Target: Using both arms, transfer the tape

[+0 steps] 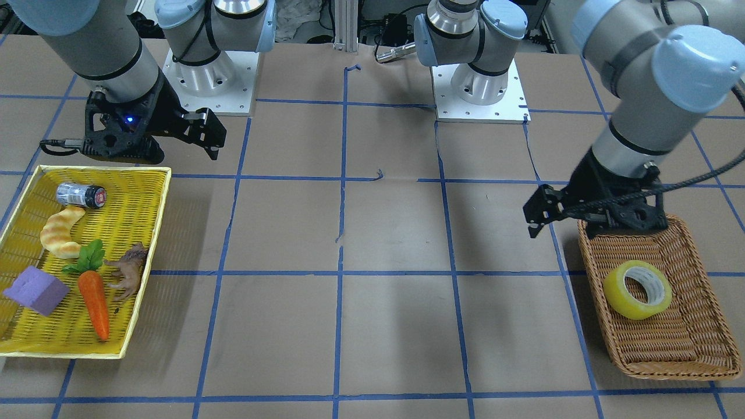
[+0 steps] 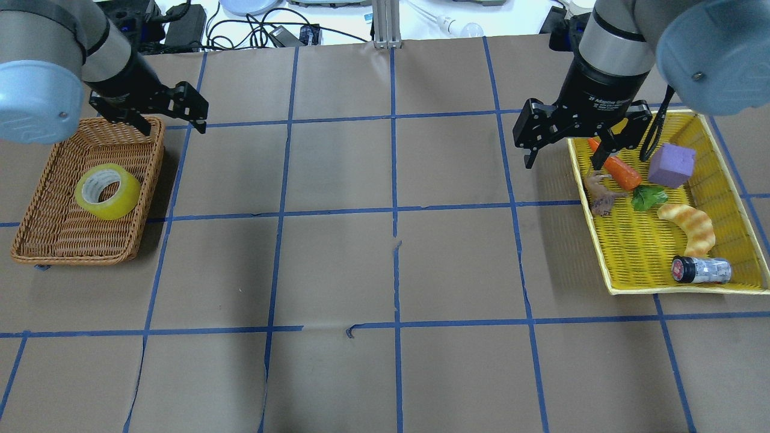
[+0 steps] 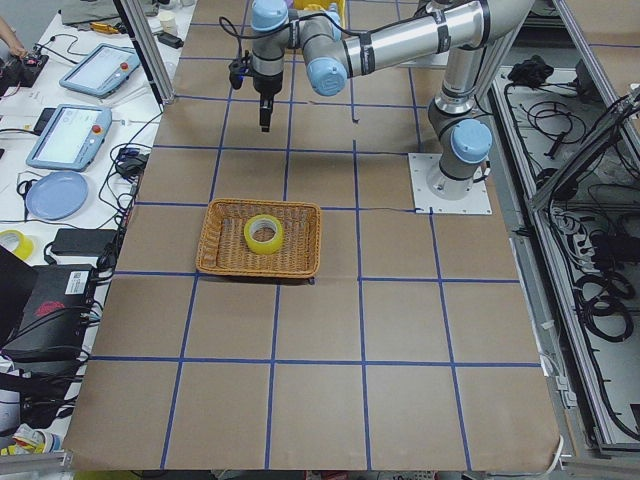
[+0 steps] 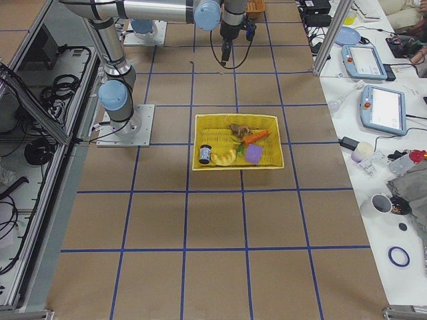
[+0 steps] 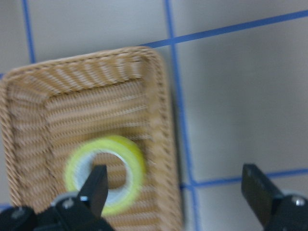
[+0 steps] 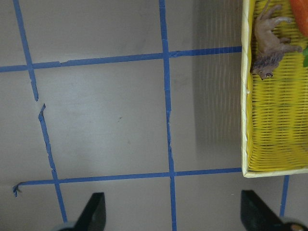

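The yellow tape roll lies in a brown wicker basket on my left side; it also shows in the front view, the left side view and the left wrist view. My left gripper is open and empty, raised over the basket's far inner corner, with the tape below one fingertip. My right gripper is open and empty, raised over the inner edge of a yellow basket. It also shows in the front view.
The yellow basket holds a carrot, a purple block, a croissant, a toy animal and a small bottle. Brown paper with blue tape lines covers the table between the baskets. Cables lie beyond the far edge.
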Controlling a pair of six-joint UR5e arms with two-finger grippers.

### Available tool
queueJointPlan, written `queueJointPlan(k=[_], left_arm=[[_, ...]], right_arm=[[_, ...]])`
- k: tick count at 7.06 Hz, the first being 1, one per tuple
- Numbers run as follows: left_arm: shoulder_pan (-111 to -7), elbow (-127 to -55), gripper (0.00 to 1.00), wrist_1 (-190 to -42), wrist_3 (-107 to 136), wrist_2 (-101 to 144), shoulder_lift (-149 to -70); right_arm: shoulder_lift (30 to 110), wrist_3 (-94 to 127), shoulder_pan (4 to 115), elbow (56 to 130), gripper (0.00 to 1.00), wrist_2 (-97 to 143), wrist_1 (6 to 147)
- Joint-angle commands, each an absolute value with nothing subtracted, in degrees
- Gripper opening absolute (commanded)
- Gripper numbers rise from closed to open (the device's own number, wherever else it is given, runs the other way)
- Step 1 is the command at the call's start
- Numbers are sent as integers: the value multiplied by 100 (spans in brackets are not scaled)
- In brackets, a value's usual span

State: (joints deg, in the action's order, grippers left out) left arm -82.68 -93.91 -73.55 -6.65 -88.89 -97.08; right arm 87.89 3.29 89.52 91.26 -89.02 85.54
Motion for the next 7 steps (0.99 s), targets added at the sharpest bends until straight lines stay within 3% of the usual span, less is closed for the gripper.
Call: queueJointPlan(k=[1, 7], left_arm=[[-9138, -9378, 100, -7960, 288, -8868, -9414], [-9255, -9369, 100, -8666, 466, -8657, -9211]], right_arm=[[8780, 308, 8947, 9123, 100, -8948, 8569], [8745, 290, 8956, 9123, 100, -8921, 8754]])
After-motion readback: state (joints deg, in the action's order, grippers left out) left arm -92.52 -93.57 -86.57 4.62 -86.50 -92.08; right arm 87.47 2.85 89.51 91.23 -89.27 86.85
